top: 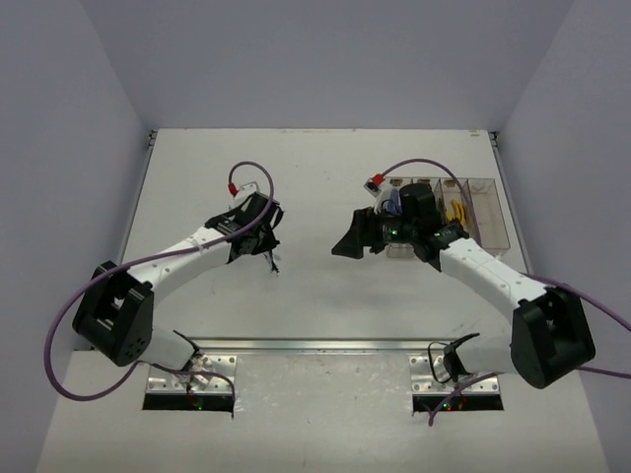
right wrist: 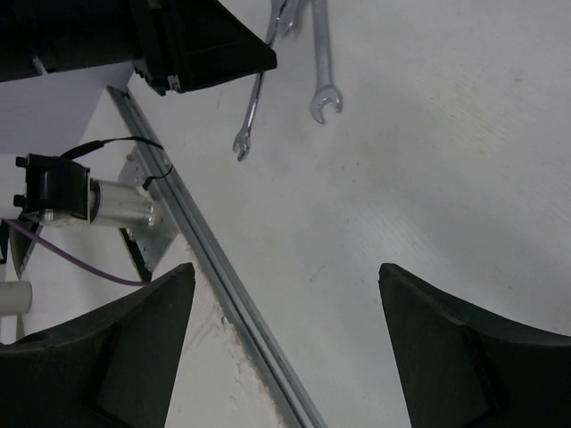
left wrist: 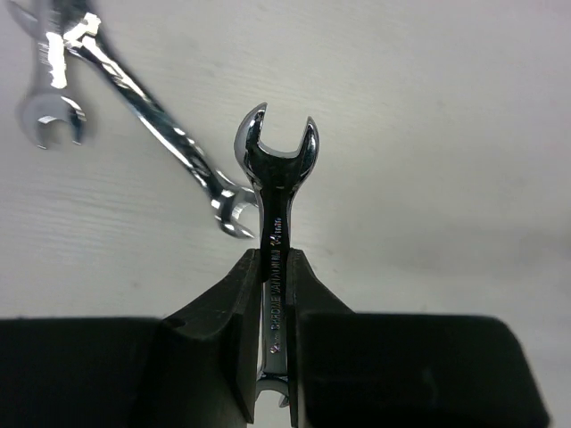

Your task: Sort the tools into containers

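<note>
Two loose silver wrenches at the far left of the left wrist view, flat on the white table (left wrist: 428, 107): farther wrench (left wrist: 52, 80) with its open end toward the camera, nearer wrench (left wrist: 169, 134) slanting down to the right, upper ends meeting in a blur. Just right of them, left gripper (left wrist: 275, 263) pinched tight on a third wrench (left wrist: 275, 169), gripped by the shank, flat face to the camera, open end sticking out past the fingertips. Impossible to say whether that end touches the table. From above, held near the table's middle, well apart from the containers (top: 488, 212). Further right, right gripper (right wrist: 285, 276) spread wide, nothing between the fingers, pointing toward the left gripper, with a metal rail (right wrist: 223, 267) below it. At the far right, a row of clear bins, its left part covered by the right arm (top: 493, 271); yellow-handled pliers (top: 455, 210) lying in one uncovered bin.
</note>
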Motion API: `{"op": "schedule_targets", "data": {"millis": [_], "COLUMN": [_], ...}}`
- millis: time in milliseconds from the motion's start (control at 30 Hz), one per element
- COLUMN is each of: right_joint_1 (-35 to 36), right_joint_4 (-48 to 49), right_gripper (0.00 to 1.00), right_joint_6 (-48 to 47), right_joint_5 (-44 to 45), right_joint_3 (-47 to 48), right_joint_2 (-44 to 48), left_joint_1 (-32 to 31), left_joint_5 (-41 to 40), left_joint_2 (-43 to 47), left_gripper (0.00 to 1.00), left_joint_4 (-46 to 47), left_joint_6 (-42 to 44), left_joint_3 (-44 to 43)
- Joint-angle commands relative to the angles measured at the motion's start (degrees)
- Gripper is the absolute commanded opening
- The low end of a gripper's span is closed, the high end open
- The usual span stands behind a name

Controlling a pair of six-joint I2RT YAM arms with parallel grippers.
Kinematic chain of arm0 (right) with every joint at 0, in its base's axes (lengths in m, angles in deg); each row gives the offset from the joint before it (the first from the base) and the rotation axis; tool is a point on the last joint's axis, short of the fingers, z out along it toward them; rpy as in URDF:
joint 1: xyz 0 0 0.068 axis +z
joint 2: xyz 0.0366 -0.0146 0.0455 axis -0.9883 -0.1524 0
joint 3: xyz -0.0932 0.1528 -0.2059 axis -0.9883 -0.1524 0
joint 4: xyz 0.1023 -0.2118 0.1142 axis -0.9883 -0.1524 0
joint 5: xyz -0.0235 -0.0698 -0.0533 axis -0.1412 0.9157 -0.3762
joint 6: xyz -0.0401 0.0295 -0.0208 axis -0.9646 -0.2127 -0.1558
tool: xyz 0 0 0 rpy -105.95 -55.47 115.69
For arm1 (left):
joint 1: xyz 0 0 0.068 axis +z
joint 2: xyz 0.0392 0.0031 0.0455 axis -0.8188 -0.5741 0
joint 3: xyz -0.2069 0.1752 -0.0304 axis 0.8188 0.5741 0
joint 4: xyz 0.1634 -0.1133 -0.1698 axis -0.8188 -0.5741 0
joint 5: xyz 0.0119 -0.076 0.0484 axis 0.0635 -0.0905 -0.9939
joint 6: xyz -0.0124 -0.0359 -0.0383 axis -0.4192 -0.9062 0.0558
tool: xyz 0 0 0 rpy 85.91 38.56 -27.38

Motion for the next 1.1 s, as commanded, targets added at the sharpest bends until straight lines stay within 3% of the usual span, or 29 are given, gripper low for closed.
{"op": "schedule_targets", "data": {"millis": [0, 300, 500, 567, 633, 700, 733, 767, 833, 900, 967, 1067], "right_joint_1": [8.2, 16.4, 18.1, 18.1, 18.0, 17.9, 17.3, 16.0, 12.1, 5.1, -1.1, -12.3], "right_joint_4": [14.1, 17.0, 19.5, 19.6, 18.9, 11.2, 7.7, 1.9, -9.1, -20.1, -27.5, -30.6], "right_gripper": [0.82, 0.68, 0.26, 0.00, 0.00, 0.00, 0.00, 0.00, 0.00, 0.00, 0.00, 0.00], "right_joint_6": [7.1, 11.5, 12.3, 12.6, 12.0, 6.9, 4.7, 2.7, -1.0, -8.0, -13.7, -23.2], "right_joint_5": [3.3, 8.4, 9.7, 10.4, 11.3, 16.1, 20.7, 26.0, 34.6, 47.8, 55.0, 57.3], "right_joint_3": [-1.0, 3.0, 3.6, 3.8, 3.8, 5.1, 5.8, 7.2, 10.3, 14.6, 16.9, 21.0], "right_joint_2": [-3.6, -12.0, -12.5, -12.4, -12.3, -10.9, -10.5, -10.1, -9.6, -9.8, -9.8, -10.7], "left_joint_1": [-8.4, -18.9, -19.4, -19.5, -19.5, -19.3, -19.2, -18.7, -16.5, -13.0, -9.8, -9.0], "left_joint_5": [1.0, -3.0, -1.1, -1.1, -1.6, -6.5, -9.5, -13.6, -18.4, -19.0, -17.6, -12.8], "left_joint_2": [7.7, 15.8, 16.9, 16.9, 16.8, 15.7, 14.6, 13.6, 13.6, 15.6, 18.0, 19.2], "left_gripper": [0.00, 0.00, 0.00, 0.00, 0.03, 0.68, 0.92, 1.00, 1.00, 1.00, 1.00, 1.00], "left_joint_4": [3.1, 7.5, 10.7, 11.2, 11.4, 6.4, 2.6, -2.5, -8.7, -9.8, -8.4, -4.7], "left_joint_6": [-6.3, -15.6, -16.9, -16.7, -15.7, -13.8, -13.8, -13.9, -13.1, -10.3, -8.1, -4.1], "left_joint_3": [-0.6, 1.6, 4.1, 4.4, 4.2, 0.2, -2.1, -5.3, -9.1, -9.6, -7.7, -4.8]}}
